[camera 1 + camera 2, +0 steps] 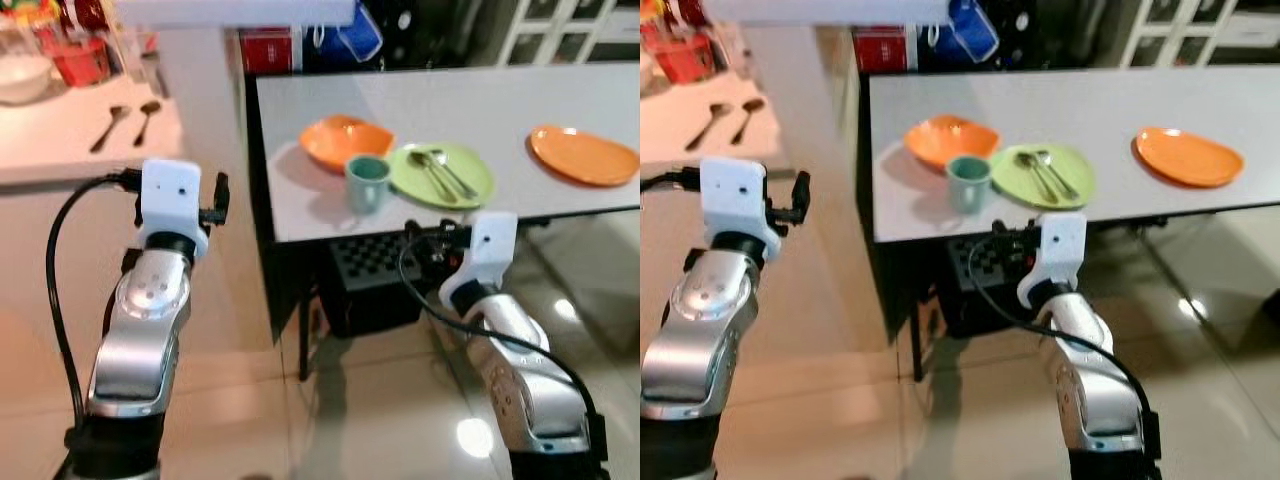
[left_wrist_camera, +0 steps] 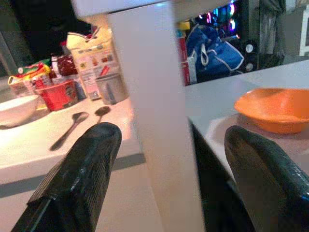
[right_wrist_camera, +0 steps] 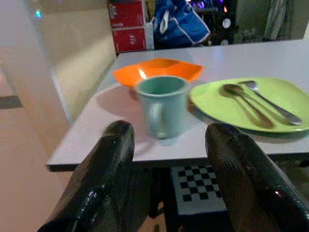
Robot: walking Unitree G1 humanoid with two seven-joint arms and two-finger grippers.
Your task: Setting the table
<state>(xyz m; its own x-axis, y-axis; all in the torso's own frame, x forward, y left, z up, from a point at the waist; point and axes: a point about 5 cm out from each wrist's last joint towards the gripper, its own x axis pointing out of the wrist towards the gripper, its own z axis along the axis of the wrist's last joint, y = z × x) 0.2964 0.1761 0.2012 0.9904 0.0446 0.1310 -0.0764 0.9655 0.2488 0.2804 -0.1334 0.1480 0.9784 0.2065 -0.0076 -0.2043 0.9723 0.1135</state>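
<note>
Table partly set; both grippers empty

Your left gripper [image 2: 164,179] and right gripper [image 3: 169,169] are spread apart, holding nothing. Beside the teal cup [image 1: 367,182] sit an orange bowl [image 1: 345,141] and a green plate [image 1: 442,174] bearing cutlery; the orange plate [image 1: 583,154], well apart, likely still needs its share.

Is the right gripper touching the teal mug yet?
Apart. In the right wrist view the open right gripper sits short of the table edge, with bare tabletop between its fingertips and the teal mug.
</note>
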